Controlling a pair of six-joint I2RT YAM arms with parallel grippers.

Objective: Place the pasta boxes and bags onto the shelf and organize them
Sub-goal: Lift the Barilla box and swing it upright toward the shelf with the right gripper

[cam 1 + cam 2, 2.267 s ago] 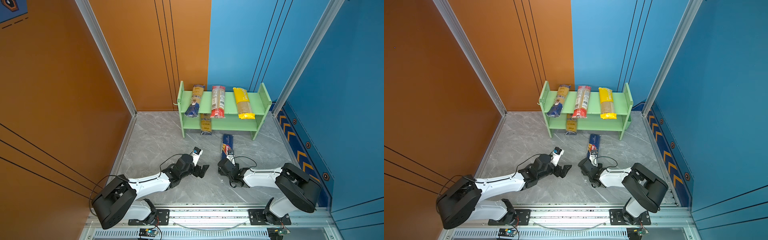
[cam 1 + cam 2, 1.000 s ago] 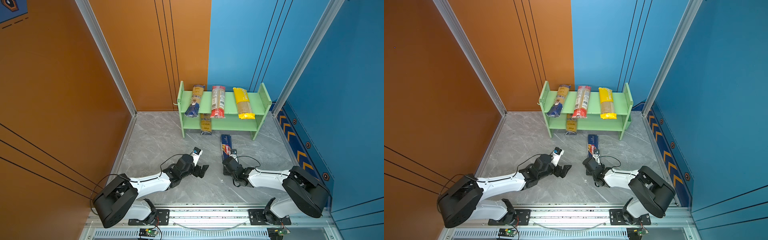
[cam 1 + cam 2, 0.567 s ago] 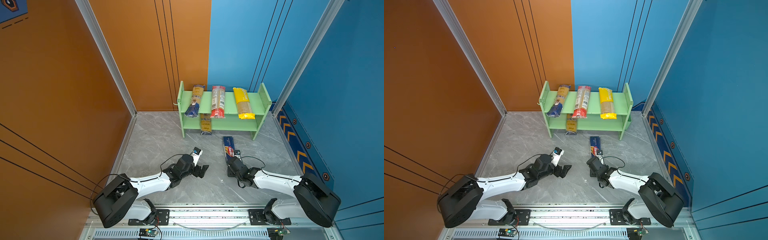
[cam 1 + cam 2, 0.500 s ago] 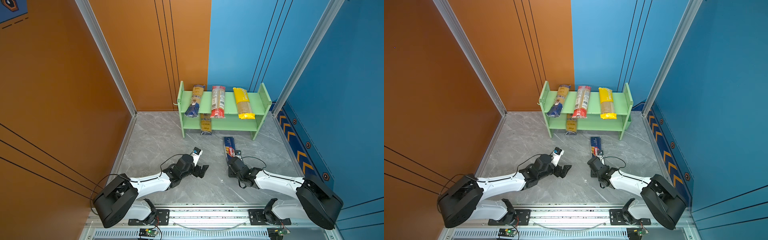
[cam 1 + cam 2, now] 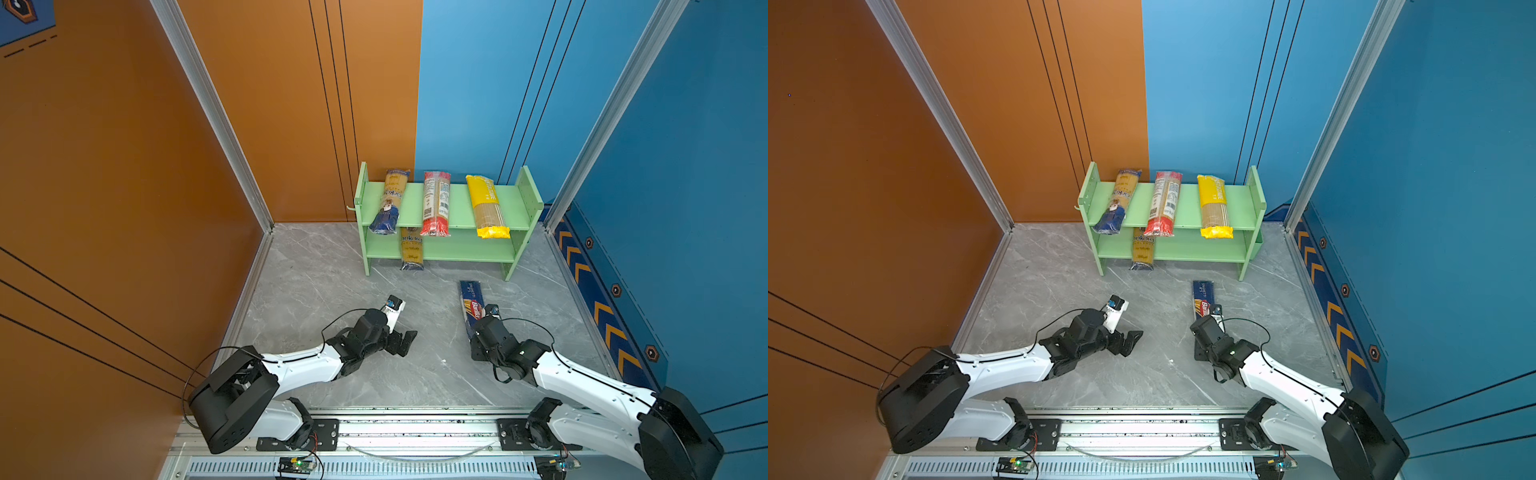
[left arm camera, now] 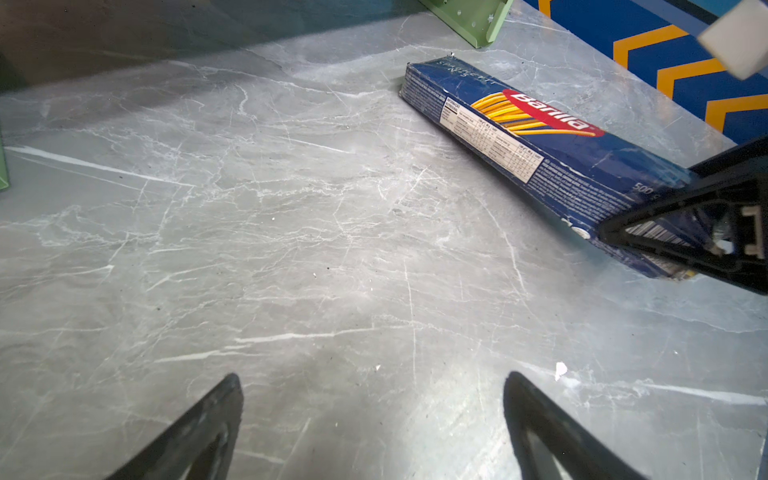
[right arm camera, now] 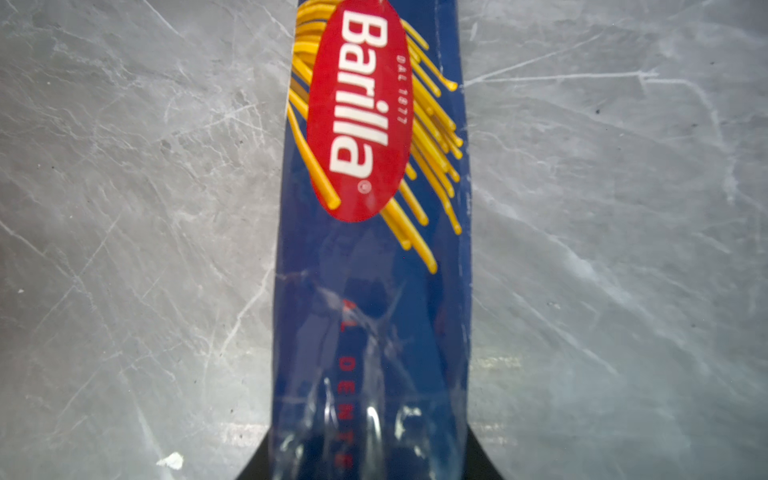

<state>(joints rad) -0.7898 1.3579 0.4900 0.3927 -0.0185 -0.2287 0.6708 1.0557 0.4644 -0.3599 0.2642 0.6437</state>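
Note:
The dark blue Barilla pack [image 5: 471, 301] [image 5: 1203, 297] lies lengthwise on the grey floor in front of the shelf's right leg. My right gripper [image 5: 482, 328] [image 7: 370, 453] is shut on its near end, one finger on each side of the pack [image 7: 370, 249]. The left wrist view shows the pack [image 6: 519, 137] with a right finger [image 6: 685, 224] against its end. My left gripper [image 5: 405, 343] [image 6: 374, 376] hangs open and empty above the floor left of the pack. The light-green shelf [image 5: 457, 203] holds an ankara bag [image 5: 390, 201], a red-ended bag [image 5: 436, 203] and a yellow bag [image 5: 486, 208] on top. Another ankara bag [image 5: 411, 249] sits on the lower tier.
Orange walls close the left and back left, blue walls the back right and right. A chevron-striped kerb [image 5: 598, 307] runs along the floor's right edge. The shelf's right leg [image 5: 509, 270] stands just beyond the pack's far end. A metal rail [image 5: 374, 432] crosses the front.
My right gripper has swung to the right with the Barilla pack in it, and its arm has stretched out further right. The left arm has not moved.

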